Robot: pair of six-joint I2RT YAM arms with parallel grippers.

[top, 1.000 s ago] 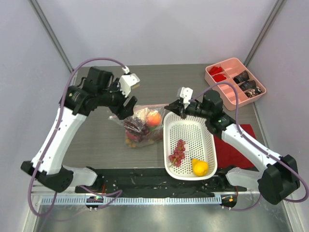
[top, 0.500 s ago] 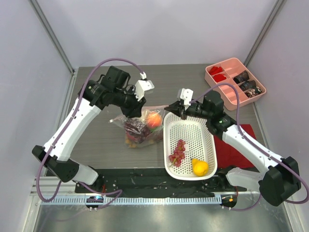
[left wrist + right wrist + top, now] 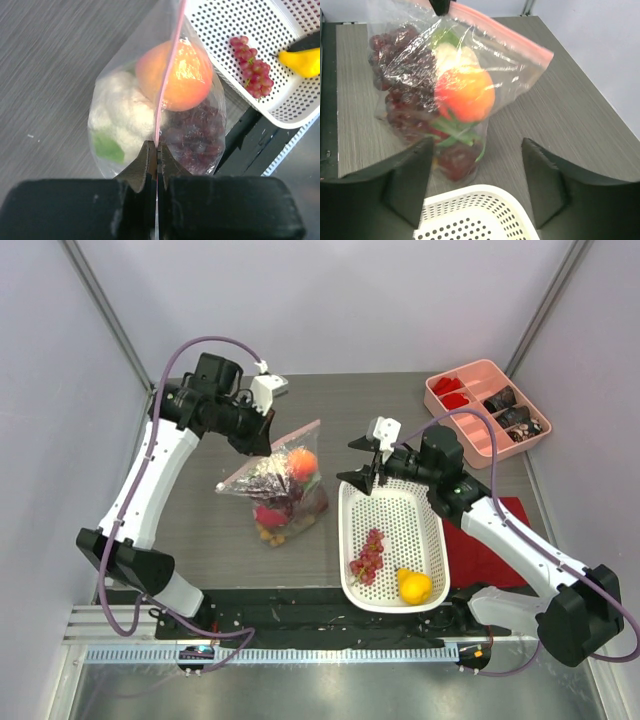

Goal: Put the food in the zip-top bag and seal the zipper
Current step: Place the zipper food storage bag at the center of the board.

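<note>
The left claw (image 3: 156,146) is clamped near the middle of the zipper (image 3: 505,31), the zip-top bag (image 3: 275,485) hanging beneath, beside the white basket (image 3: 343,530); one end of the strip slants toward the right claw (image 3: 356,462) (fingers apart, nearer it)

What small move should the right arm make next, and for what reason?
Probably grasp the near end of the zipper with the open right tool, to pull the bag open for the grapes: they and the lemon lie in the basket, outside the bag, and the left tool, shut on the zipper, holds the bag up.
</note>
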